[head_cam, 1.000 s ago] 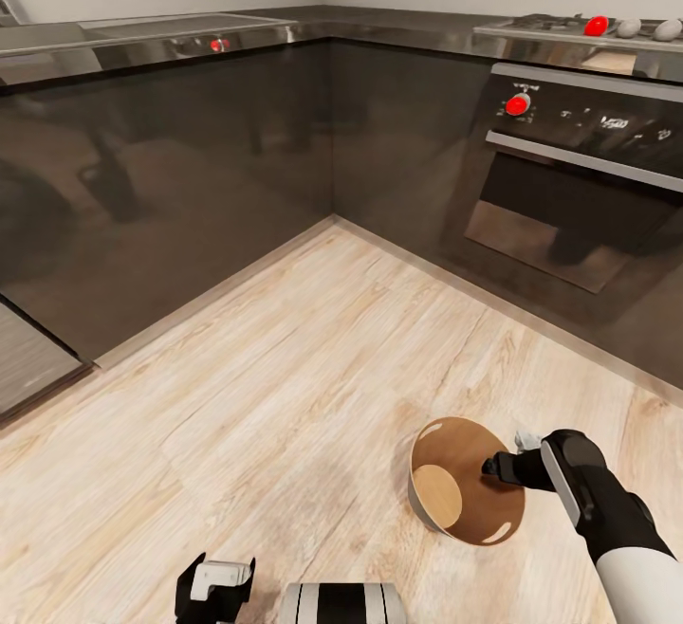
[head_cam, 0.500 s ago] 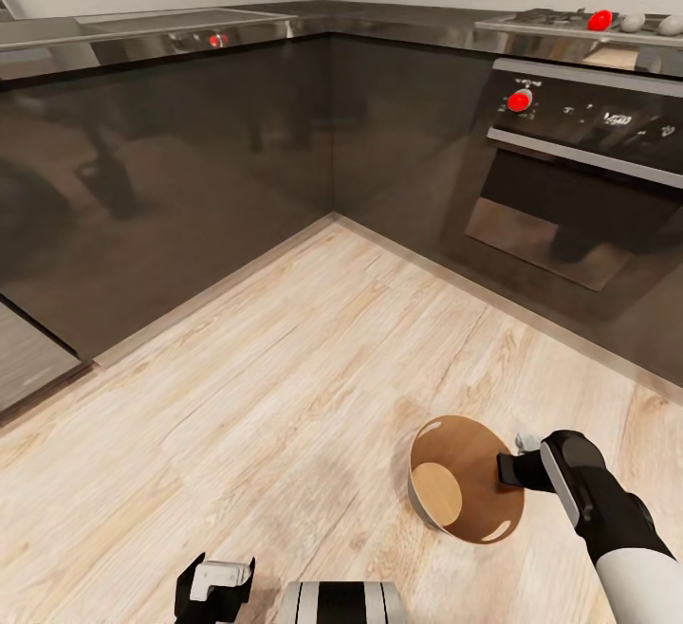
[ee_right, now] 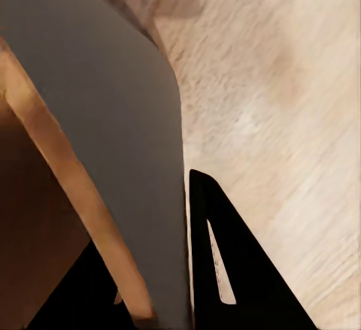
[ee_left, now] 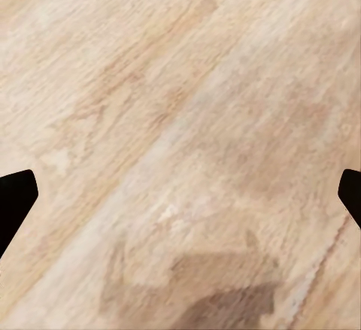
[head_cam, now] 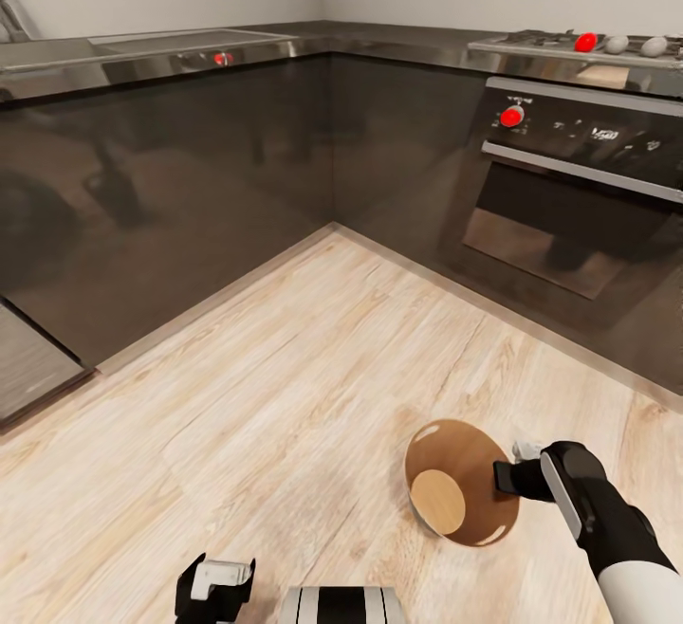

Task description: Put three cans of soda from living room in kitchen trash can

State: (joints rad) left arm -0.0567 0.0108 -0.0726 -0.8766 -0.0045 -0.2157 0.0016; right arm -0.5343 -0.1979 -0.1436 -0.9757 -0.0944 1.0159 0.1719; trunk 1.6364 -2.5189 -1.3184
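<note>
Your right tool [head_cam: 505, 478] is clamped on the rim of the trash can [head_cam: 462, 493], one finger inside and one outside, over the kitchen floor [head_cam: 285, 387]. The can looks light, rigid and matte; grip the wall firmly. The left tool [head_cam: 216, 584] is spread open, empty.

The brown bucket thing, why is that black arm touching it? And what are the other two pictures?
That is a robot in a pretend computer kitchen. The big picture comes from a camera on its head. The brown bucket is a trash can on the wooden floor. The right gripper pinches the can's rim, one finger inside and one outside; the close-up from that arm's camera shows the rim between its fingers. The left gripper waits low and open, and its camera looks at bare floor. Behind are dark cabinets and an oven.
</note>
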